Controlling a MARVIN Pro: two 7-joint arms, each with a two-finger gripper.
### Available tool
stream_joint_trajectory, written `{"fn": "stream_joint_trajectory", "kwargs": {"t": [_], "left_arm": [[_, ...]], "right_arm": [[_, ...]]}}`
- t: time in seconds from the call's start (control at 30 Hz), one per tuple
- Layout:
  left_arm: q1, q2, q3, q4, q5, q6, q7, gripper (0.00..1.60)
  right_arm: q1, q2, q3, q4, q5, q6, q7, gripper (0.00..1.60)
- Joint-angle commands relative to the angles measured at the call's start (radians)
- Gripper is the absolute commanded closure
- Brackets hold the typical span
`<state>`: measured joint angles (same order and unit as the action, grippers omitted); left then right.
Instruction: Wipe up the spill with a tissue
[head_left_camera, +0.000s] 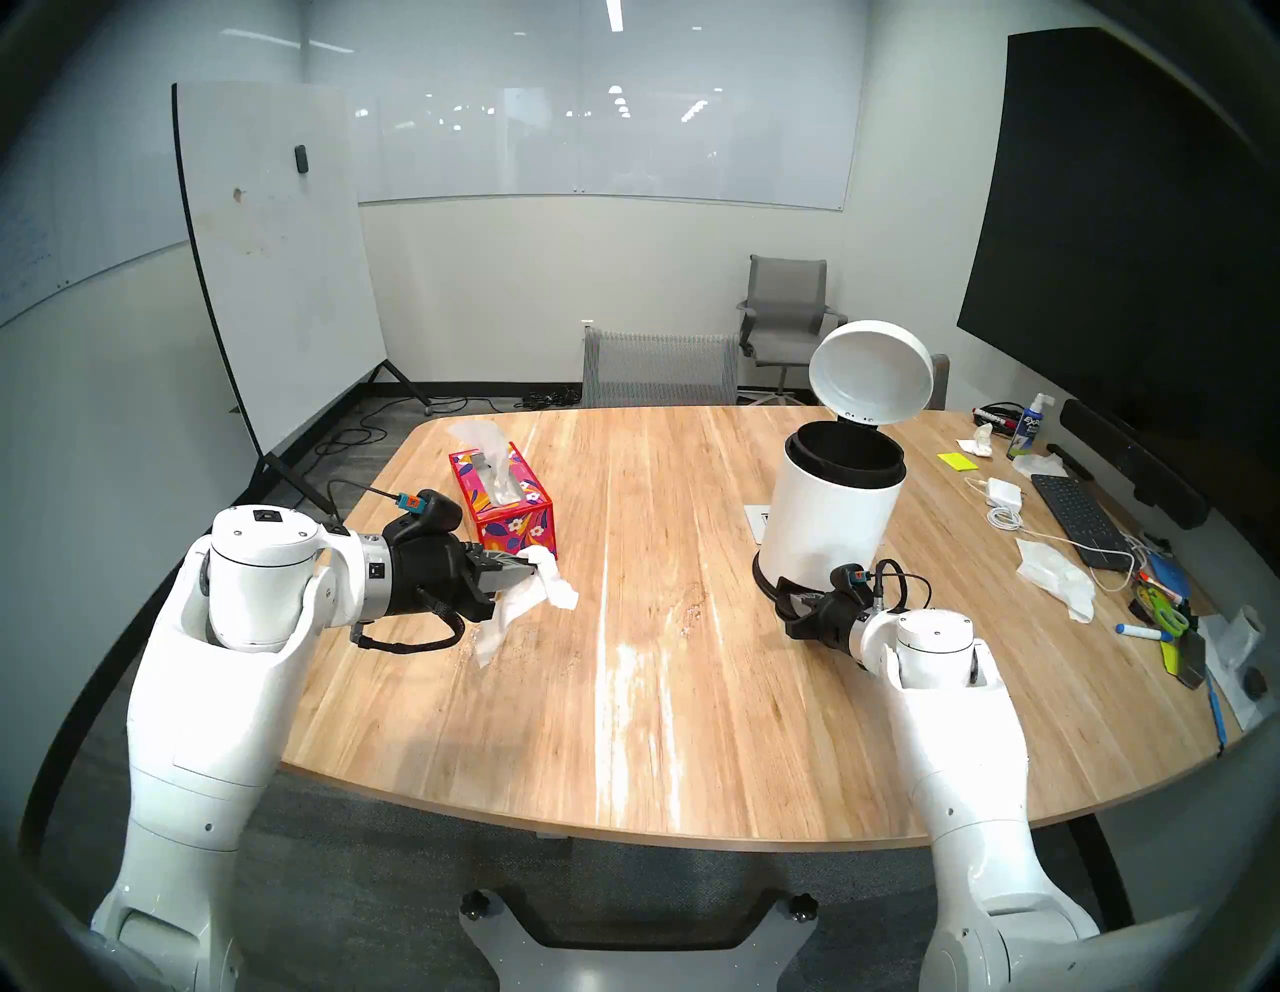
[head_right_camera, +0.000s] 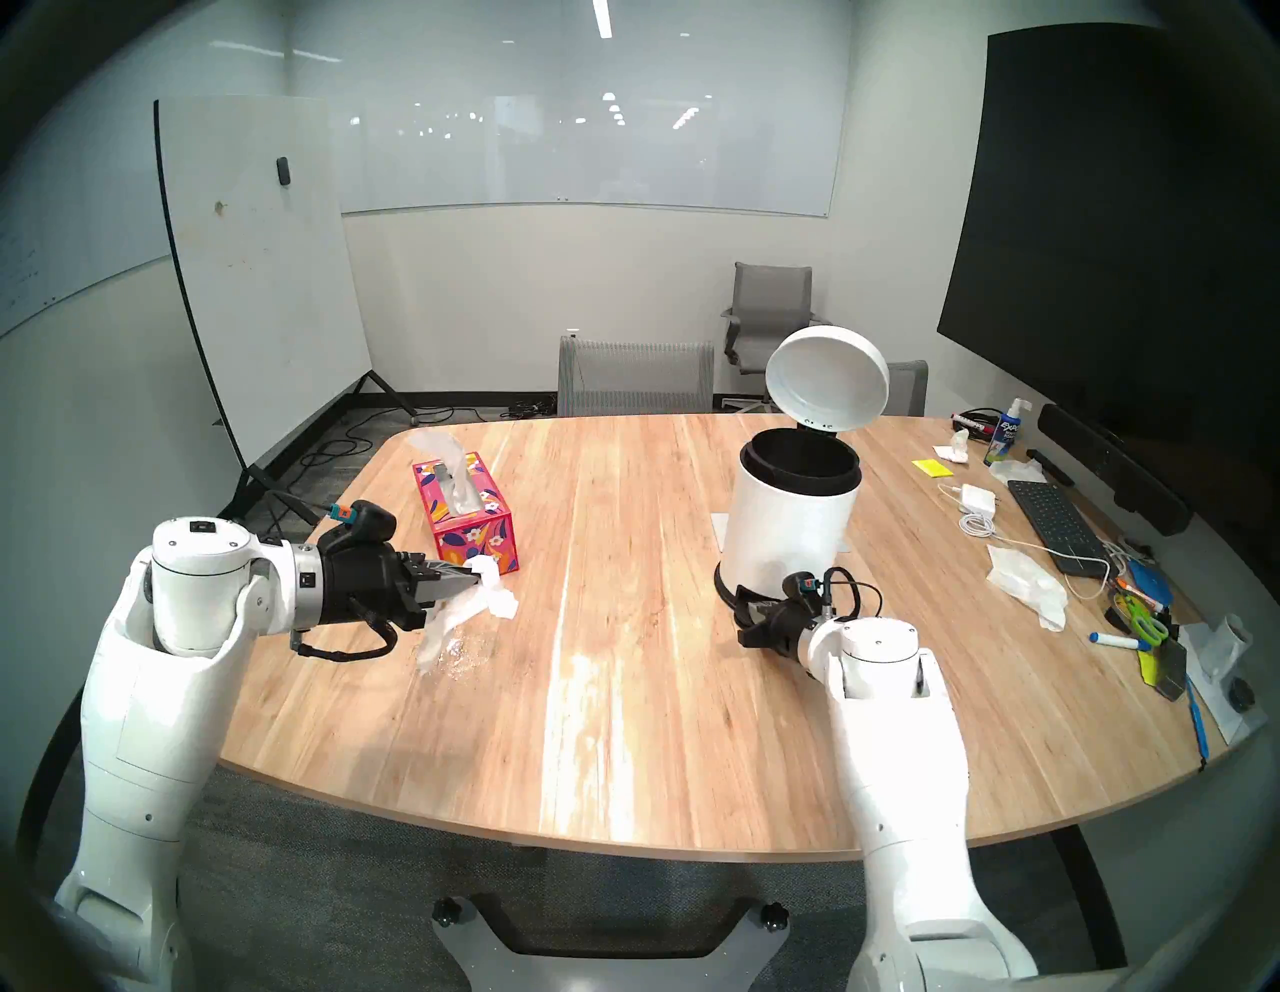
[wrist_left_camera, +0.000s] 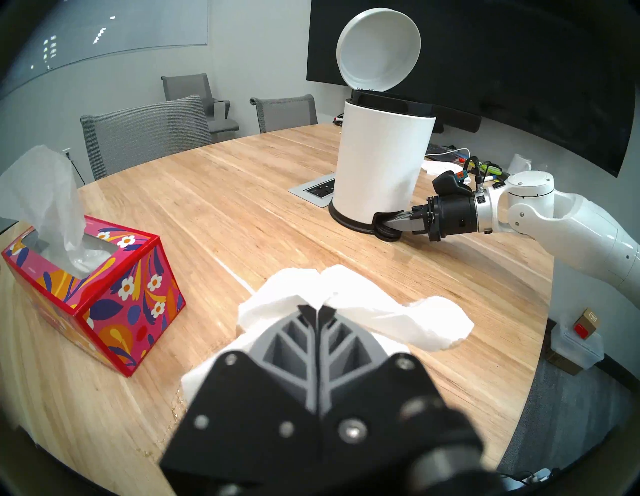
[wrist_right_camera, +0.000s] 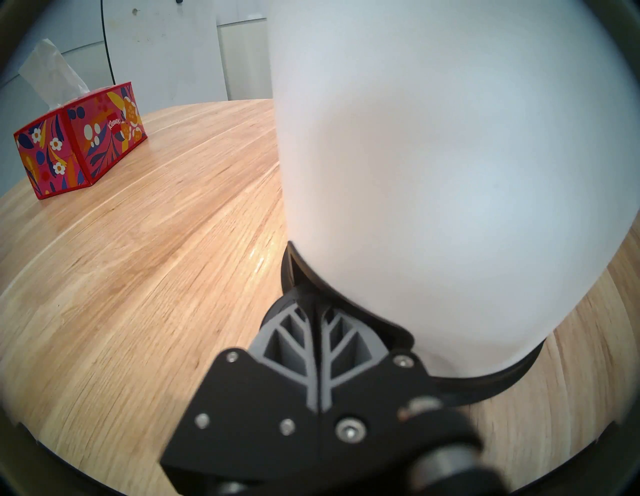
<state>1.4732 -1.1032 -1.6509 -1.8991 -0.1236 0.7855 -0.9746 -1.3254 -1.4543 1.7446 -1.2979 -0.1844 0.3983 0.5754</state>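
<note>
My left gripper (head_left_camera: 533, 569) is shut on a crumpled white tissue (head_left_camera: 519, 603), held well above the wooden table (head_left_camera: 658, 727) in front of the red floral tissue box (head_left_camera: 502, 502). The tissue (wrist_left_camera: 398, 315) bulges past both fingertips and hangs down toward the wood. No dark brown spill shows; only a faint wet sheen (head_right_camera: 464, 654) lies under the hanging tissue. My right gripper (head_left_camera: 789, 603) is shut, its tips resting on the black pedal (wrist_left_camera: 384, 232) at the base of the white bin (head_left_camera: 824, 512). The bin's lid (head_left_camera: 871, 370) stands open.
A keyboard (head_left_camera: 1073, 512), rumpled white papers (head_left_camera: 1056, 575), a charger with cable (head_left_camera: 1004, 493), a spray bottle (head_left_camera: 1028, 426) and markers crowd the table's right side. Grey chairs (head_left_camera: 658, 367) stand behind the far edge, and a whiteboard (head_left_camera: 277, 263) stands at the left.
</note>
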Motion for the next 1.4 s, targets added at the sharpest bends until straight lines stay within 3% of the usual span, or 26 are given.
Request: {"fn": "stream_joint_trajectory", "kwargs": {"t": [0.0, 0.43, 1.03, 1.37], "left_arm": [[-0.057, -0.022, 0.037, -0.01, 0.01, 0.02, 0.02, 1.6], [-0.186, -0.096, 0.15, 0.027, 0.037, 0.074, 0.087, 1.6], [-0.3, -0.234, 0.313, 0.039, 0.082, 0.166, 0.185, 1.6], [-0.373, -0.3, 0.371, 0.108, 0.109, 0.174, 0.236, 1.6]], "right_arm": [[-0.022, 0.0, -0.005, 0.03, -0.008, 0.014, -0.002, 1.6], [-0.023, 0.0, -0.004, 0.028, -0.008, 0.012, -0.002, 1.6], [-0.023, -0.001, -0.004, 0.028, -0.008, 0.012, -0.002, 1.6], [-0.023, -0.001, -0.004, 0.029, -0.009, 0.012, -0.002, 1.6]]}}
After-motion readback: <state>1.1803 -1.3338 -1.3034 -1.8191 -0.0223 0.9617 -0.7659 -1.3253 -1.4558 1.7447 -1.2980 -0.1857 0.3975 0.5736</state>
